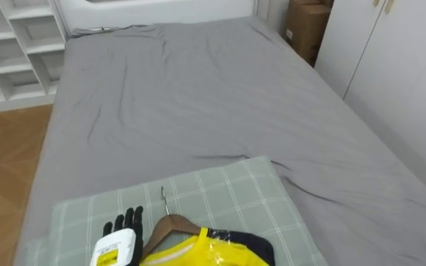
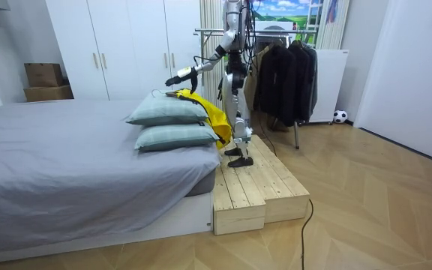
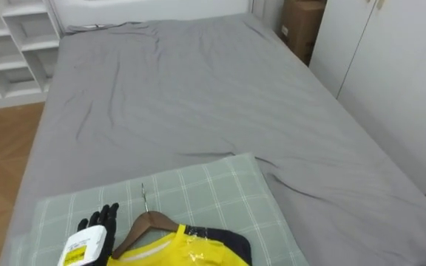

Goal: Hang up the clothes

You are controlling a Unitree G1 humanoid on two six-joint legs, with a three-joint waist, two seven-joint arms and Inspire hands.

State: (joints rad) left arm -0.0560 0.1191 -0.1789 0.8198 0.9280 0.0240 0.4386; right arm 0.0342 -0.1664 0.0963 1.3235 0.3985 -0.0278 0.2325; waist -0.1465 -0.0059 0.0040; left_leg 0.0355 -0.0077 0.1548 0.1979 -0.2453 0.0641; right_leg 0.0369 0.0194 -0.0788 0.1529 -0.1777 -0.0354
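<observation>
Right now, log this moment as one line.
left hand: open, over pillow, beside wooden hanger | yellow garment: on hanger, lying on pillow | hung: not yet

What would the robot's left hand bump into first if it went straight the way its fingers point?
Probably nothing soon: the left hand points out above the checked pillow toward the grey bed. If it is low, the pillow comes first.
</observation>
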